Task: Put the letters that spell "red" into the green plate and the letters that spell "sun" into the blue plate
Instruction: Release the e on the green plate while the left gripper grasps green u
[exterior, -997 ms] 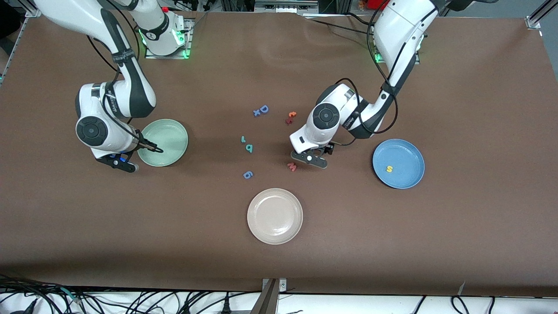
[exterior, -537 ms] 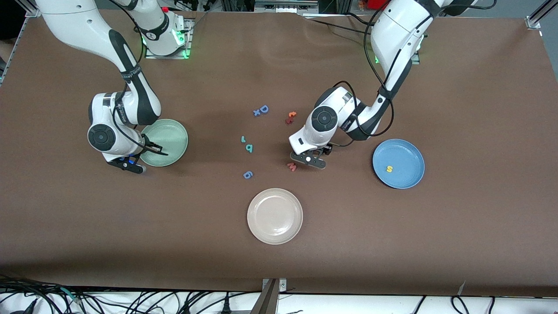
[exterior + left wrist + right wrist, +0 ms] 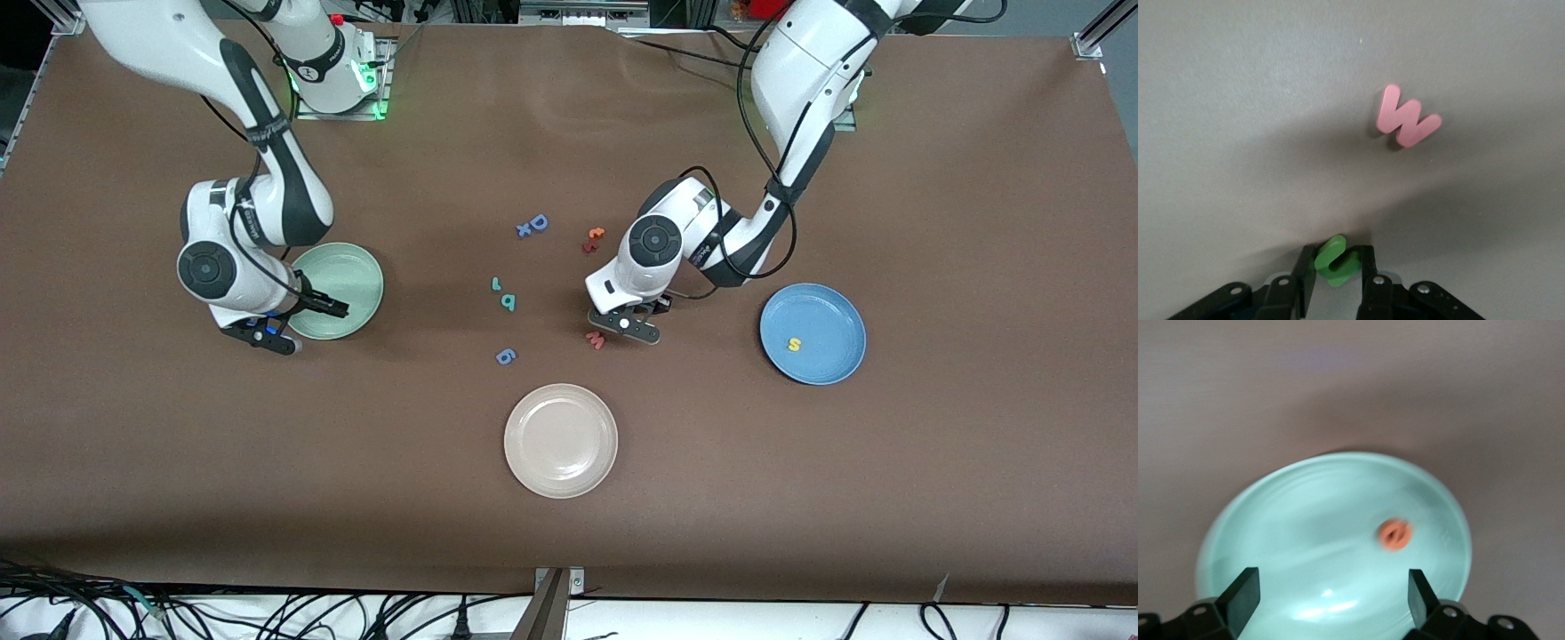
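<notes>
My left gripper (image 3: 627,324) (image 3: 1337,257) is down at the table beside the pink "w" (image 3: 595,339) (image 3: 1407,123), shut on a small green arch-shaped letter (image 3: 1336,260). That letter is hidden under the hand in the front view. My right gripper (image 3: 298,324) (image 3: 1331,587) hangs open over the green plate (image 3: 356,271) (image 3: 1271,520), where the orange "e" (image 3: 1395,534) lies. The blue plate (image 3: 836,311) holds the yellow "s" (image 3: 794,344). A small teal letter and a teal "9"-shaped letter lie mid-table.
A blue "D" (image 3: 537,222) with a small "x" and a red and orange letter pair (image 3: 593,238) lie toward the bases. A blue "6"-shaped letter (image 3: 505,356) sits nearer the camera. A cream plate (image 3: 560,440) lies nearest the camera.
The left gripper has shut on the green letter. The right gripper has opened over the green plate, and its arm has shifted slightly.
</notes>
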### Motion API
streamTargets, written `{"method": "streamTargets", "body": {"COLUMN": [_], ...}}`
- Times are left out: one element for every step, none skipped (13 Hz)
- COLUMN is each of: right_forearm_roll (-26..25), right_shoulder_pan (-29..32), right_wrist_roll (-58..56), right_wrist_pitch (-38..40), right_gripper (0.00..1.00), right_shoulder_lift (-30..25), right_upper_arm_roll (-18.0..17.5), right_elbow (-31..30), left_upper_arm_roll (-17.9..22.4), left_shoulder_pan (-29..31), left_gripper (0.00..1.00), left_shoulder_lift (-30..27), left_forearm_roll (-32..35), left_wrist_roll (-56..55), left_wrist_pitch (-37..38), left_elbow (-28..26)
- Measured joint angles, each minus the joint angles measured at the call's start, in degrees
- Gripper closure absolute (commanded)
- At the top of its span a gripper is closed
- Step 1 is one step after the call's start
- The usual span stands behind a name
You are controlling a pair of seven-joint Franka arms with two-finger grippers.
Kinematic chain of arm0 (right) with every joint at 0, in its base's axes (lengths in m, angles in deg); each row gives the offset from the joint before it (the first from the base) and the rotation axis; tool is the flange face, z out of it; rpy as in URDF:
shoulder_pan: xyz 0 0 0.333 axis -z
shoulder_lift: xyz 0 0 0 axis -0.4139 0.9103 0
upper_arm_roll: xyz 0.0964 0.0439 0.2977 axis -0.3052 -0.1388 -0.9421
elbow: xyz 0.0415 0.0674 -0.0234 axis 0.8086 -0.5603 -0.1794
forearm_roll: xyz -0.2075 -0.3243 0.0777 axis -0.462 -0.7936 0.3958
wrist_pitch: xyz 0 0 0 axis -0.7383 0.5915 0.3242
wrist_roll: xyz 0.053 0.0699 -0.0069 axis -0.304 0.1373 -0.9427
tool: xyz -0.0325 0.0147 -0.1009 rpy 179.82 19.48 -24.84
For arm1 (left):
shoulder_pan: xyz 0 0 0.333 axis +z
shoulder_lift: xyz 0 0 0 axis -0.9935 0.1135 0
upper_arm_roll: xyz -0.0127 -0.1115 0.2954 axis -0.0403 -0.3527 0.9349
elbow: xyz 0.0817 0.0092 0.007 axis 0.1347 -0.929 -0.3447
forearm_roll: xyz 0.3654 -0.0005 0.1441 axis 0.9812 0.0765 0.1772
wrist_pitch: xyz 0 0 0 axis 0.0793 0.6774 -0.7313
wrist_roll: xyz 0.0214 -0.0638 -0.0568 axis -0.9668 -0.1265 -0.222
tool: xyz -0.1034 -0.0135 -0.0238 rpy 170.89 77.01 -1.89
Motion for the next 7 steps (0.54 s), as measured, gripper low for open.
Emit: {"method": "streamTargets", "body": {"right_forearm_roll": [0.06, 0.42, 1.31, 2.31, 3.07, 3.3, 3.44], "right_shoulder_pan": [-0.09, -0.18, -0.26, -0.36, -0.45, -0.48, -0.5], "right_wrist_roll": [3.21, 6.4, 9.47, 12.33, 15.25, 17.78, 20.05], "right_wrist_pitch": [1.82, 4.02, 6.22, 7.72, 8.45, 8.54, 8.51], "right_gripper": [0.02, 0.02, 0.02, 0.02, 0.02, 0.02, 0.02], "right_shoulder_lift": [-1.59, -2.88, -3.77, -4.25, -4.34, -4.3, -4.27], "right_upper_arm_roll": [-2.03, -3.97, -5.87, -7.54, -9.1, -10.35, -11.4], "right_elbow": [0.74, 1.7, 3.01, 4.31, 5.51, 6.09, 6.23], "left_upper_arm_roll": [0.05, 0.12, 0.15, 0.18, 0.21, 0.23, 0.25], "left_shoulder_pan": [0.01, 0.06, 0.2, 0.48, 1.07, 1.84, 2.76], "left_gripper": [0.9, 0.9, 0.89, 0.89, 0.89, 0.89, 0.89], "left_shoulder_lift": [0.08, 0.11, 0.04, -0.2, -0.84, -1.97, -3.48], "left_forearm_roll": [0.0, 0.0, 0.0, 0.0, 0.0, 0.0, 0.03], "left_wrist_roll": [-0.14, -0.18, -0.2, -0.2, -0.2, -0.2, -0.01], "left_wrist_pitch": [0.0, 0.0, 0.0, 0.42, 2.1, 4.29, 6.68], "left_elbow": [0.0, 0.01, 0.14, 0.62, 1.34, 1.89, 2.23]}}
